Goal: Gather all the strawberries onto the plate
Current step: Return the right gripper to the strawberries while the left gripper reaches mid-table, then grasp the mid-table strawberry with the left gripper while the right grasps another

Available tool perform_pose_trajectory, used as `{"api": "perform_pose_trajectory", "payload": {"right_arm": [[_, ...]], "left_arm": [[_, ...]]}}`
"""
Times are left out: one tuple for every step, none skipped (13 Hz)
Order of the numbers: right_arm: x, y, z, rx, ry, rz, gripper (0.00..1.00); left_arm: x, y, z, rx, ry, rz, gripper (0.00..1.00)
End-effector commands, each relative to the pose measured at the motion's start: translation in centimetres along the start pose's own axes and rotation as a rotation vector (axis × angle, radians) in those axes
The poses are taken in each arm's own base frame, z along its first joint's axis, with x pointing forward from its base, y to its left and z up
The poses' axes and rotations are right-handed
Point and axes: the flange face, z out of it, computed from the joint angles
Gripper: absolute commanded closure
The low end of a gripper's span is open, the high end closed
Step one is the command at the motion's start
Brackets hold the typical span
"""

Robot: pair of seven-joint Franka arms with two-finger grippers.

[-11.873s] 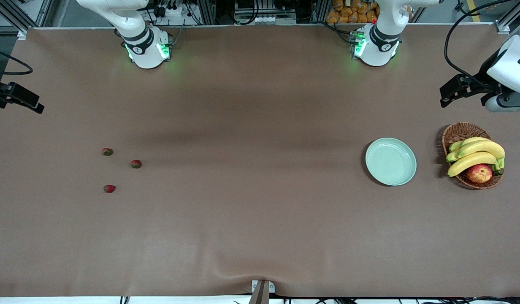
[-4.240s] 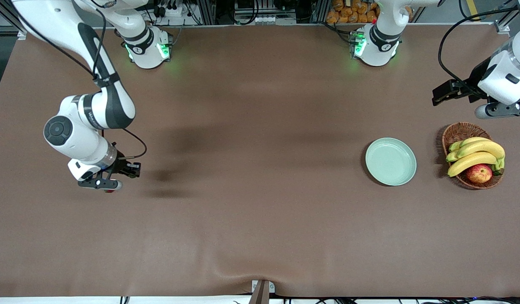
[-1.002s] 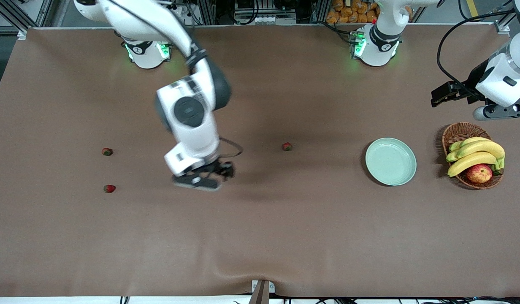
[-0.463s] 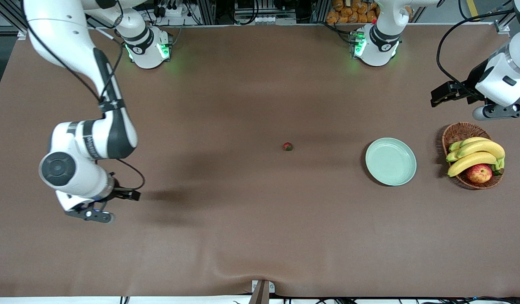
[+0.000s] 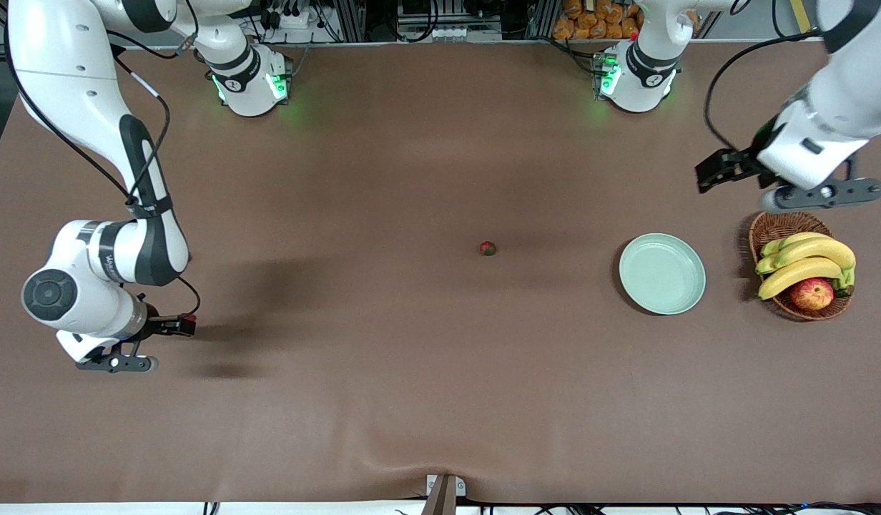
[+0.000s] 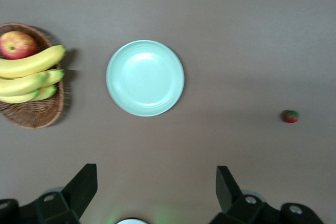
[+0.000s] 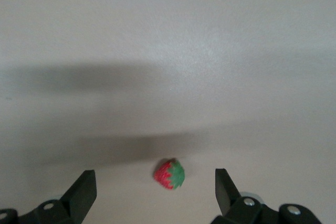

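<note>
One strawberry [image 5: 488, 248] lies at the table's middle, also in the left wrist view [image 6: 292, 116]. Another strawberry [image 7: 170, 174] lies on the cloth under my right gripper [image 7: 155, 198], between its open fingers and touching neither. My right gripper [image 5: 115, 363] hovers at the right arm's end of the table. The third strawberry is hidden by the right arm. The mint-green plate [image 5: 662, 274] is empty, also in the left wrist view [image 6: 145, 77]. My left gripper [image 5: 821, 194] is open and empty, over the table by the basket; its own view [image 6: 156, 192] shows the fingers wide apart.
A wicker basket [image 5: 775, 223] with bananas [image 5: 805, 261] and an apple [image 5: 811, 293] stands beside the plate at the left arm's end; it also shows in the left wrist view [image 6: 31, 116]. Brown cloth covers the table.
My right arm carried one strawberry to the table's middle, left it there and swung back over the remaining ones. My left arm has shifted a little toward the plate.
</note>
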Motion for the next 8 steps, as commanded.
{"api": "perform_pose_trajectory", "payload": {"right_arm": [[-2.0, -0.1, 2.6, 0.008, 0.034, -0.029, 0.00], [-2.3, 0.1, 3.1, 0.008, 0.029, -0.025, 0.00], [-2.5, 0.5, 3.6, 0.008, 0.019, -0.020, 0.00], [-2.6, 0.4, 4.2, 0.008, 0.010, -0.021, 0.00], [-3.0, 0.8, 5.0, 0.010, -0.004, -0.012, 0.00], [-3.1, 0.9, 5.2, 0.015, -0.009, -0.005, 0.00], [-3.2, 0.9, 5.3, 0.016, -0.011, -0.003, 0.00], [-3.2, 1.2, 5.4, 0.016, -0.012, 0.002, 0.00]], "left_arm": [[0.9, 6.7, 3.3, -0.027, 0.010, -0.015, 0.00], [0.9, 9.9, 5.0, -0.039, 0.005, -0.036, 0.00], [0.5, 13.5, 6.7, -0.056, 0.006, -0.067, 0.00], [0.2, 16.6, 8.6, -0.068, 0.001, -0.098, 0.00], [-0.5, 19.9, 10.8, -0.077, -0.005, -0.111, 0.00], [-1.5, 23.0, 12.8, -0.061, 0.002, -0.112, 0.00], [-3.0, 25.9, 15.7, -0.006, 0.004, -0.106, 0.00], [-4.4, 28.4, 18.0, 0.035, 0.009, -0.106, 0.00]]}}
